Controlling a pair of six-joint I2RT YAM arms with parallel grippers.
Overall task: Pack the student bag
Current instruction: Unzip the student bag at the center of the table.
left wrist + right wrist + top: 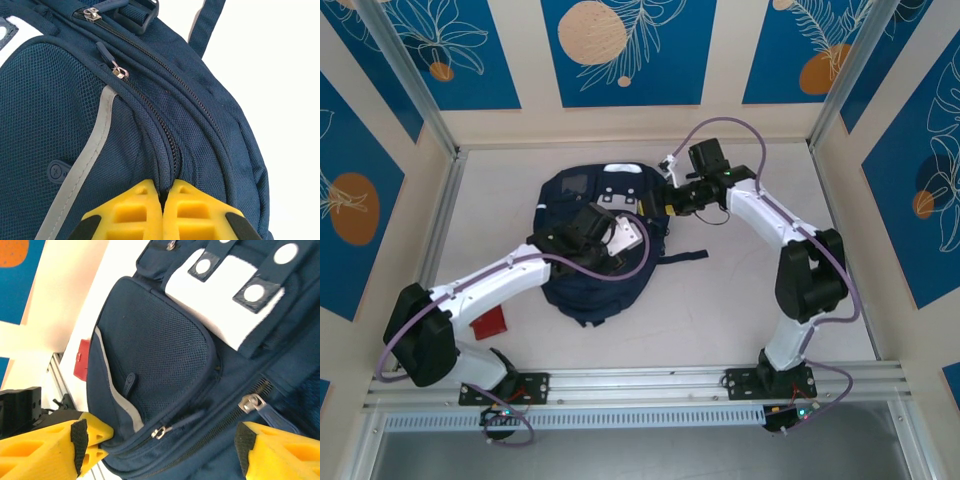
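Navy student bag (582, 300) lies lengthwise near-to-far, top toward the far wall

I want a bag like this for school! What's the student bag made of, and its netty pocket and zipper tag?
The student bag looks like woven navy fabric, matte, probably nylon: fine weave shows. Its mesh pocket is netted cloth, full of tiny holes. The zipper pull glints silver, likely metal.

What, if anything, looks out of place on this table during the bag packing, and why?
A red item lies on the table beside the backpack, near the left arm. It is outside the bag, whose visible zips look closed. One strap trails out to the right. Nothing looks spilled or damaged.
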